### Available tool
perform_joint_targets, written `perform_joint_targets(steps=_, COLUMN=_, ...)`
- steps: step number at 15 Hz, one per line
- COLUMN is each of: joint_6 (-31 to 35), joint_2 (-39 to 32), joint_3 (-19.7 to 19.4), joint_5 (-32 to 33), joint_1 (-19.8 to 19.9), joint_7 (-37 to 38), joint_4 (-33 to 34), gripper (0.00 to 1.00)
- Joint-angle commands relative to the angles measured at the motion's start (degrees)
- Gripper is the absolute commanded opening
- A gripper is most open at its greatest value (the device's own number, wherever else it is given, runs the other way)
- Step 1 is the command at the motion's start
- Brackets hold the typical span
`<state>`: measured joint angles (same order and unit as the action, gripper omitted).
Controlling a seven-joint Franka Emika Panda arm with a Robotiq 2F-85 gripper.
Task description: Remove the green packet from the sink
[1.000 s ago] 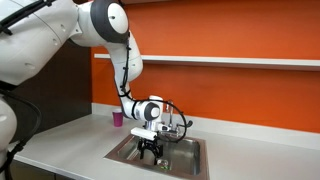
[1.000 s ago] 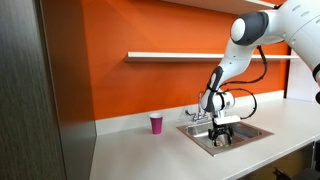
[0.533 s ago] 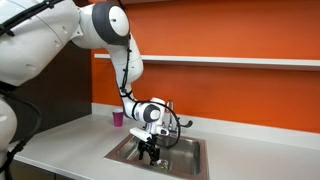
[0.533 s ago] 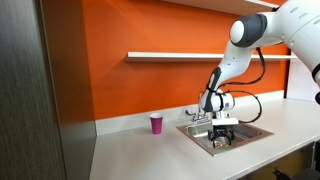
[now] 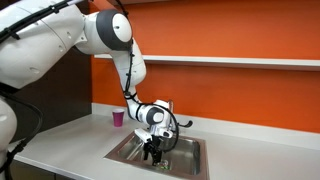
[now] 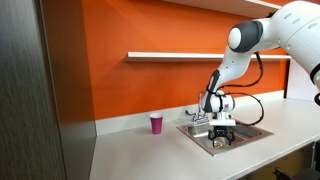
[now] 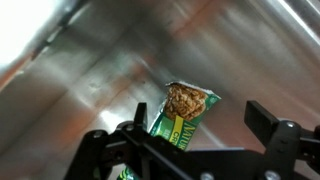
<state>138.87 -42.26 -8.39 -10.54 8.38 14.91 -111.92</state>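
The green packet (image 7: 181, 113) lies on the steel floor of the sink (image 7: 90, 60) in the wrist view. It is green with a picture of oat bar on its upper end. My gripper (image 7: 198, 128) is open, with one dark finger on each side of the packet and neither touching it. In both exterior views the gripper (image 5: 152, 152) (image 6: 222, 139) is down inside the sink (image 5: 196, 162) (image 6: 256, 133), and a bit of the packet shows below it.
A small pink cup (image 5: 118, 118) (image 6: 155, 124) stands on the counter beside the sink. The chrome faucet (image 5: 179, 125) (image 6: 197, 116) rises at the sink's back edge, close to my wrist. An orange wall with a shelf is behind.
The gripper has sunk a little lower into the sink and the arm has shifted slightly. The cup has not moved.
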Motion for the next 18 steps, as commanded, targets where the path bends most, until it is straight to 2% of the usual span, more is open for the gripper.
perform_joint_targets(steps=1, joint_6=-2.25, joint_2=-1.49, joint_3=-1.35, joint_5=-1.13, joint_1=-0.13, joint_7=4.24, joint_4=2.79, gripper=1.0)
perform_joint_targets(steps=18, joint_6=-4.47, joint_2=-4.97, joint_3=-3.46, joint_5=-4.83, joint_1=-0.05, joint_7=15.5, joint_4=6.54, gripper=1.0)
